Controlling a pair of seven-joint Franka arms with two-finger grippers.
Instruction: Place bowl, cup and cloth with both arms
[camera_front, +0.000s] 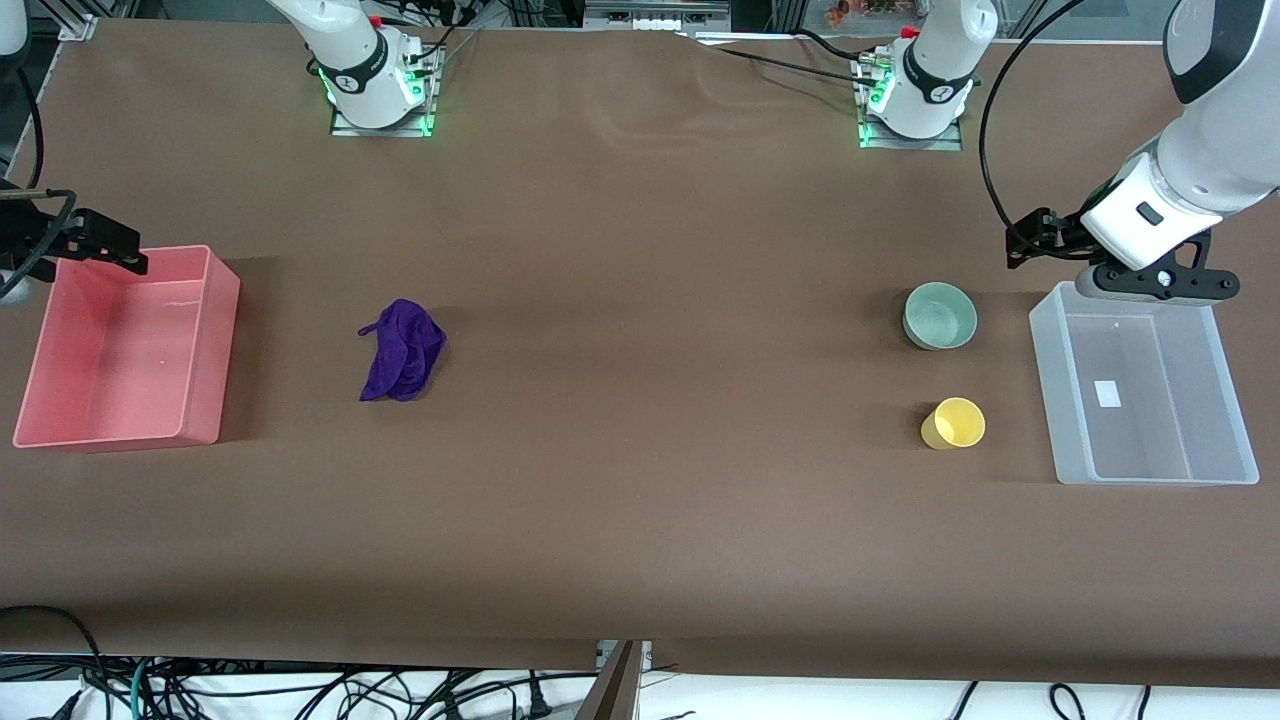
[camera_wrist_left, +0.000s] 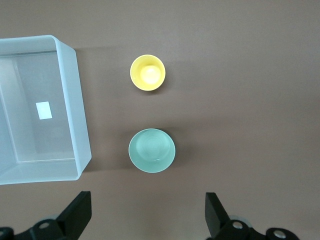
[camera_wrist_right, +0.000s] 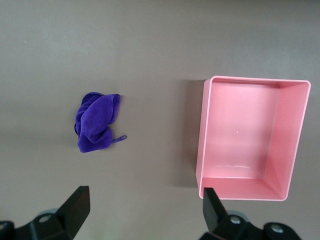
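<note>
Both claws released: left gripper (camera_wrist_left: 145, 220) sits upper right over the clear bin (camera_front: 1050, 380), right gripper (camera_wrist_right: 142, 215) far left over the pink bin (camera_front: 215, 340); bowl (camera_front: 940, 316), cup (camera_front: 953, 423), cloth (camera_front: 403, 350) untouched on the table

Bright even overhead light, soft shadows, pics sharp; maybe slight edge distortion
</note>
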